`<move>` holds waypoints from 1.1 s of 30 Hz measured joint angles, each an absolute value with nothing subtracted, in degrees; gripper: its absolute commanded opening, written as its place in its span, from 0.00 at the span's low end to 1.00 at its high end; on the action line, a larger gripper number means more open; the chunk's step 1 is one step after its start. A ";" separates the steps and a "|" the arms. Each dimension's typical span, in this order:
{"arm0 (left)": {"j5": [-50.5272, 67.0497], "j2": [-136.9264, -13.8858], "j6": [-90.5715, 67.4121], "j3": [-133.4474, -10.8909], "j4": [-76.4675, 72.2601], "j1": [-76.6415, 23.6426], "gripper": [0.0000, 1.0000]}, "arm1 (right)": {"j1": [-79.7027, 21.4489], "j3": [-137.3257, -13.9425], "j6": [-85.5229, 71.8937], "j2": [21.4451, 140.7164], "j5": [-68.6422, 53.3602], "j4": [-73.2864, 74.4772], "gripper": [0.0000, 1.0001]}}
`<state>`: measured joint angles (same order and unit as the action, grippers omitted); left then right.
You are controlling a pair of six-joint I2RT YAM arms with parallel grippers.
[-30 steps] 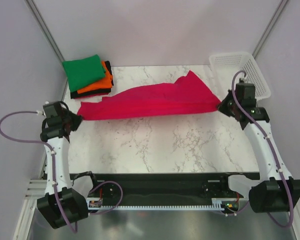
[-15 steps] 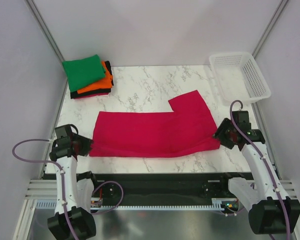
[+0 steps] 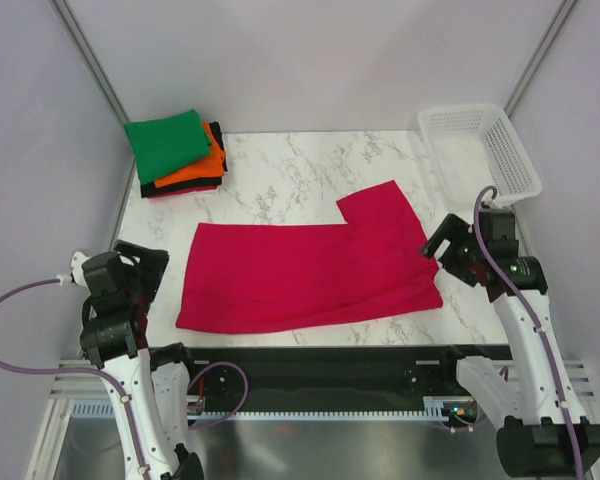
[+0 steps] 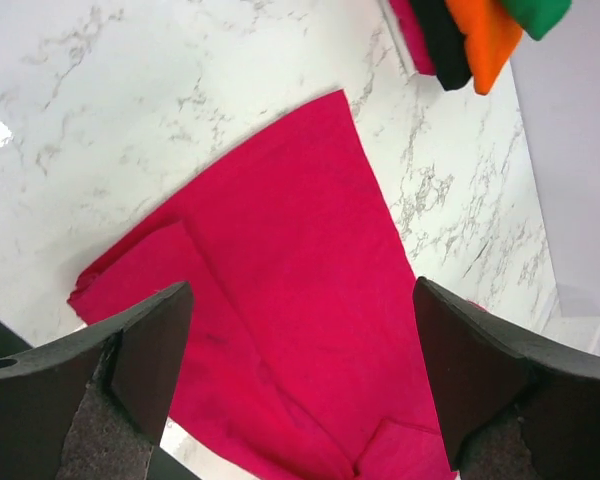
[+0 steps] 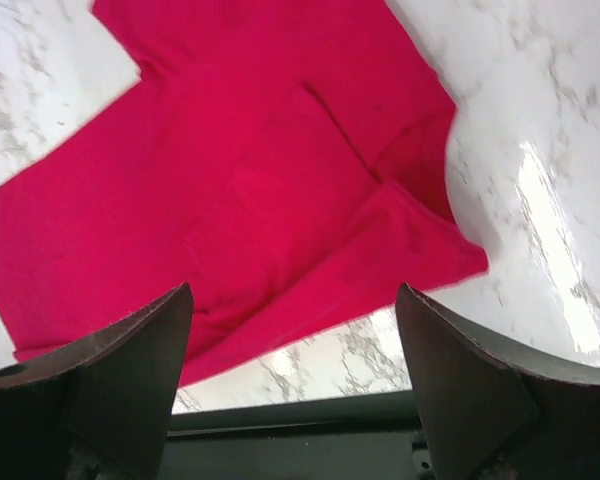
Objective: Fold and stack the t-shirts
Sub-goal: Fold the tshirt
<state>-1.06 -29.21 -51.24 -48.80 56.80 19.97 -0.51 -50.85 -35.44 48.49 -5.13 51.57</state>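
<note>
The crimson-pink t-shirt (image 3: 310, 275) lies flat across the near half of the marble table, folded lengthwise, with one flap sticking out toward the back right. Nothing holds it. My left gripper (image 3: 148, 270) hovers open just off its left end, and in the left wrist view the shirt (image 4: 280, 260) shows between the wide-apart jaws of that gripper (image 4: 300, 290). At the right end my right gripper (image 3: 442, 248) is open too; its wrist view has the collar end of the shirt (image 5: 250, 150) below the empty gripper (image 5: 292, 295). Folded green (image 3: 165, 143), orange (image 3: 205, 168) and black (image 3: 180, 187) shirts are stacked at the back left.
A white lattice basket (image 3: 525, 170) stands at the back right corner. The dark front rail (image 3: 320, 362) runs along the table's near edge, close to the shirt's front hem. Grey walls close in the table on both sides.
The shirt came down from being stretched in the air to lying flat near the front edge. Both grippers opened, let go of its ends and drew slightly away.
</note>
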 measured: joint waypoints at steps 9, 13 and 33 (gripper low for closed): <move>9.58 -40.66 -36.62 -47.57 50.43 20.16 0.90 | -1.67 -74.81 -31.73 81.21 -7.44 39.35 0.87; 11.77 -45.78 -31.70 -47.59 49.87 20.18 0.90 | -4.29 -92.18 -29.34 102.83 -4.93 37.19 0.84; 13.65 -47.40 -28.53 -47.59 48.03 20.16 0.88 | -8.86 -125.49 -24.45 142.52 12.75 43.90 0.51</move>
